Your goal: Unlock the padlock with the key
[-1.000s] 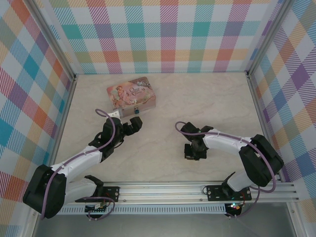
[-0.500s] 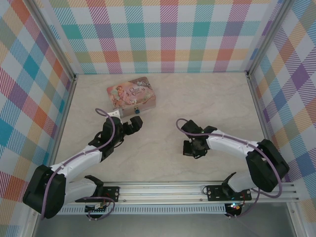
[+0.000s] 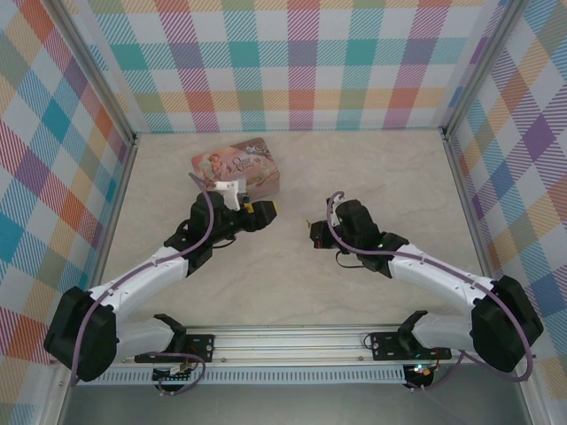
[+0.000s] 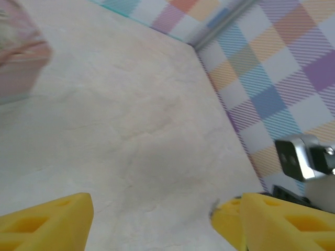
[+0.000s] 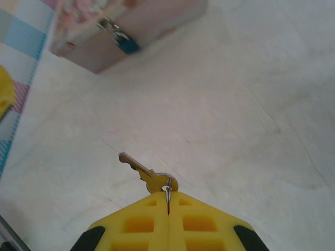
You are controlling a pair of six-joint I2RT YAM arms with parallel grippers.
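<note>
Teal padlock (image 5: 128,45), brass key (image 5: 145,172) — pink box (image 5: 162,18).

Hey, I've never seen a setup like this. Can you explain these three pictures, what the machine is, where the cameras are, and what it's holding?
This is a robot: a left arm and a right arm bolted at the near edge of a table with checked walls. The overhead picture looks down from behind them. The other two come from a camera on each wrist, so the yellow blocks at the bottom are that arm's own fingers. On the table lies a pink picture-printed box, and the right wrist view shows a small teal padlock at its clasp. The right hand is pinched shut on the ring of a small brass-coloured key, which points toward the box. The left hand is open, holds nothing, and hovers near the box.
</note>
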